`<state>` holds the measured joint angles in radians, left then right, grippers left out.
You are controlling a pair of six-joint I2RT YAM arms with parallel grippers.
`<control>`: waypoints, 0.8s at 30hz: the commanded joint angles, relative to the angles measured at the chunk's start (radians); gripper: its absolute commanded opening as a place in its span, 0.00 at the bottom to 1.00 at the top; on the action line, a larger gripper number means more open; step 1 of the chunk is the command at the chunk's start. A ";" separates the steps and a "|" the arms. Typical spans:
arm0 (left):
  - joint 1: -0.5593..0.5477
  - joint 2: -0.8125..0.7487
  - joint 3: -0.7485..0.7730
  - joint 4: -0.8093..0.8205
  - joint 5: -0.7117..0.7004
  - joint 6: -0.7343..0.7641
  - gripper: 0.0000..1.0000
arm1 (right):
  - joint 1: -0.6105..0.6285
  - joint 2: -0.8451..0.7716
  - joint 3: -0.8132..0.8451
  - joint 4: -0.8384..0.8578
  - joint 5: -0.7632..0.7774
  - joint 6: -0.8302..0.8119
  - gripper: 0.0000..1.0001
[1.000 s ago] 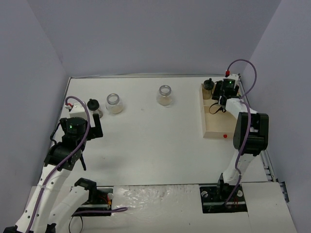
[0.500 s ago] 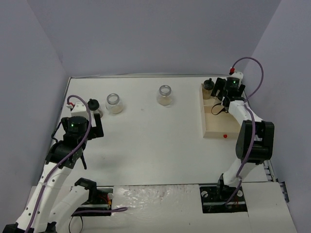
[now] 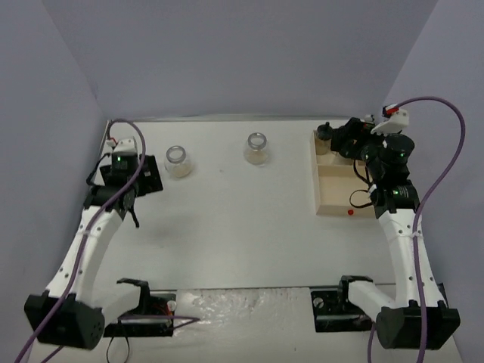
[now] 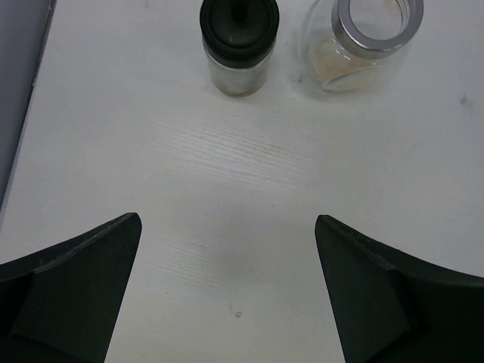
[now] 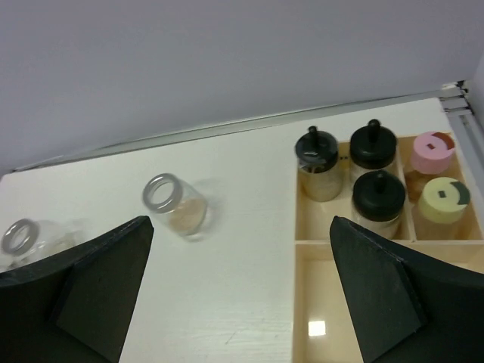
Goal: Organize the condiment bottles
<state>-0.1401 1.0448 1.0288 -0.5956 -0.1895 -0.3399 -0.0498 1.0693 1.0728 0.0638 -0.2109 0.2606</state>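
- Four black-capped jars [image 5: 378, 195]: three in the tray at far right, one on the table [image 4: 227, 197] at far left.
- One pink-capped jar [image 5: 431, 147].
- One yellow-capped jar [image 5: 444, 198].
- Two wider silver-rimmed jars [image 5: 165, 197].
- One compartmented wooden tray [image 5: 314, 265].

arms [image 3: 87, 242]: white links, black joints | cables [image 3: 462, 128]: purple | leds [image 3: 119, 159]: green

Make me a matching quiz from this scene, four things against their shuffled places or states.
Things: 1 pink-capped jar; 2 yellow-capped jar; 3 silver-rimmed jar; 4 left gripper.
Places or states: A open, holding nothing; B on the table, outside the tray; C tray's far right corner; D in the tray, just nearer than the pink cap.
Pairs: 1-C, 2-D, 3-B, 4-A.
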 commanded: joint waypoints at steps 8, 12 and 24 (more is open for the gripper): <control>0.133 0.482 0.331 0.139 0.118 -0.050 0.97 | 0.015 -0.320 -0.165 -0.021 -0.224 0.090 1.00; 0.135 0.596 0.406 0.143 0.087 -0.047 0.97 | 0.028 -0.339 -0.184 -0.025 -0.268 0.116 1.00; 0.196 0.804 0.524 0.146 0.059 -0.037 0.90 | 0.066 -0.371 -0.198 -0.045 -0.310 0.065 1.00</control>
<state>0.0323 1.8427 1.4887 -0.4890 -0.1179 -0.3779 -0.0058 0.7150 0.8661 -0.0368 -0.4794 0.3480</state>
